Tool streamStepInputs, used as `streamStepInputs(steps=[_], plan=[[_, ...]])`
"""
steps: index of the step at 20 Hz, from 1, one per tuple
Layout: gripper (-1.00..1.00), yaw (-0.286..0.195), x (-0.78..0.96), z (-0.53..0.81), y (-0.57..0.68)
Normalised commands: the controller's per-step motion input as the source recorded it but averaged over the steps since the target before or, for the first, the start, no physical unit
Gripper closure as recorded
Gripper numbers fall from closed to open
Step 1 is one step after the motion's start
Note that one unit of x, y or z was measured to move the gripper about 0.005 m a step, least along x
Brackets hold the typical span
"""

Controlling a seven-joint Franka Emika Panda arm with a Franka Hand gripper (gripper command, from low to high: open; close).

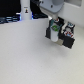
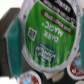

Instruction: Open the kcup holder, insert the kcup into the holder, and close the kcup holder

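Observation:
My gripper (image 1: 53, 29) hangs from the arm at the top of the exterior view and is shut on the kcup (image 1: 51, 33), a small green pod held above the table. In the wrist view the kcup (image 2: 47, 36) fills most of the picture, showing its green lid with white lettering; a bluish finger (image 2: 12, 33) shows at its edge. The kcup holder (image 1: 67, 37), a black boxy unit, stands beneath and behind the gripper in the exterior view, with colourful pods showing on it. I cannot tell whether its drawer is open.
A white bottle-like object (image 1: 25, 10) stands at the back on the exterior view's left, near dark equipment (image 1: 7, 20). Other pods with red and white lids (image 2: 28, 78) lie below the held kcup in the wrist view. The pale table (image 1: 30, 60) spreads in front.

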Motion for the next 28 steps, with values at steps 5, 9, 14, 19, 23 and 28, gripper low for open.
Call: streamStepInputs(steps=[5,9,14,19,23,28], plan=[[1.0,0.135,-0.46,0.3,0.42],[1.0,0.137,-0.51,0.17,0.4],[1.0,0.141,-0.48,0.02,0.39],[1.0,0.142,-0.47,-0.12,0.29],[1.0,0.125,-0.45,-0.26,0.14],[1.0,0.111,-0.37,-0.33,0.03]])
